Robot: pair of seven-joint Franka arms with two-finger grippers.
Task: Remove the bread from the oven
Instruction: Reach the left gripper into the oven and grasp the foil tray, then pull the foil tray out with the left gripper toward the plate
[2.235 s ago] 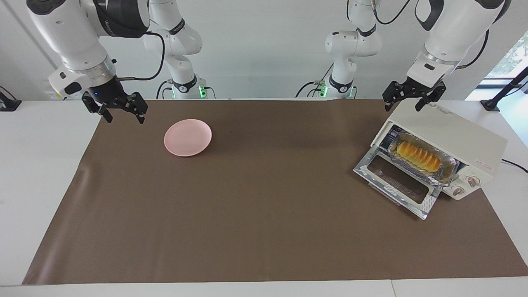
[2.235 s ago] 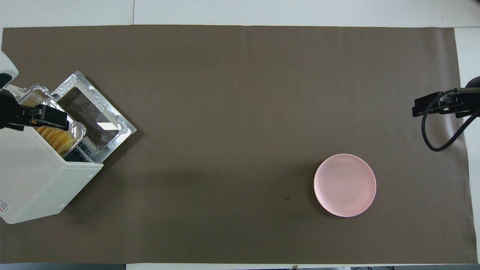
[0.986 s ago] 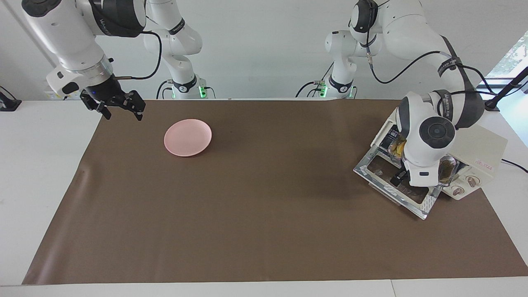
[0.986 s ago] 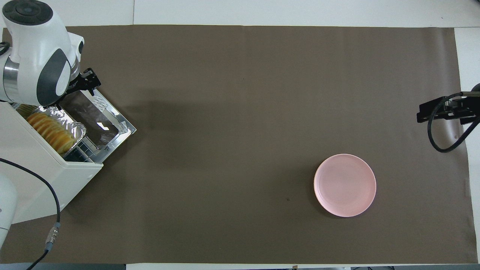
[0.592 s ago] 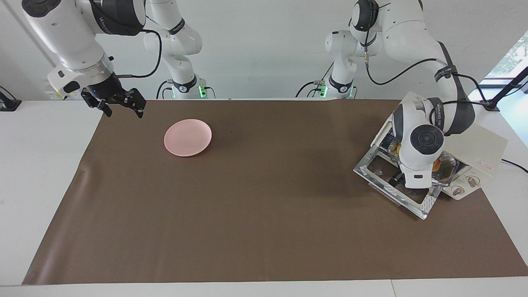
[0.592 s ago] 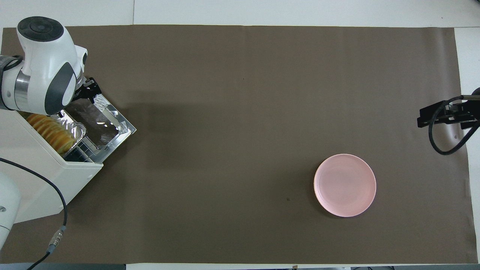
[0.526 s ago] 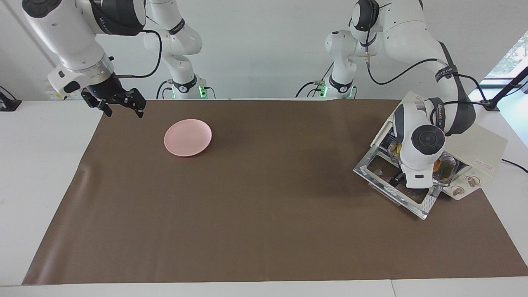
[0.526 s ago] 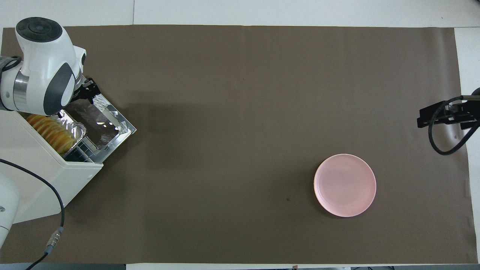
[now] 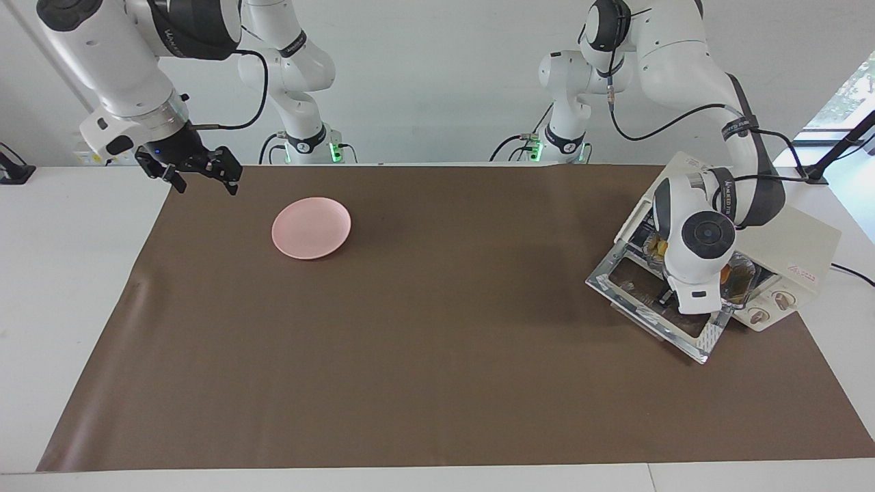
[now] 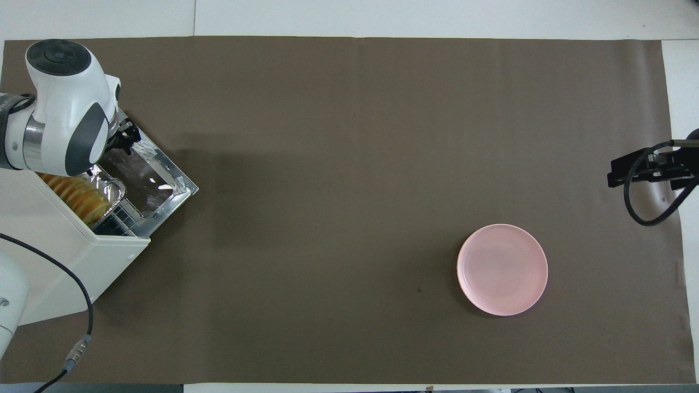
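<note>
Reaching over the oven's (image 9: 786, 239) dropped door, the left gripper (image 10: 124, 139) holds nothing I can see; I cannot tell how its jaws stand. The bread (image 10: 76, 196) sits in the oven, not yet taken. Both views show parts of the loaf; the wrist hides its middle facing. The right gripper (image 9: 198, 171) waits open near the plate (image 9: 311, 227).
</note>
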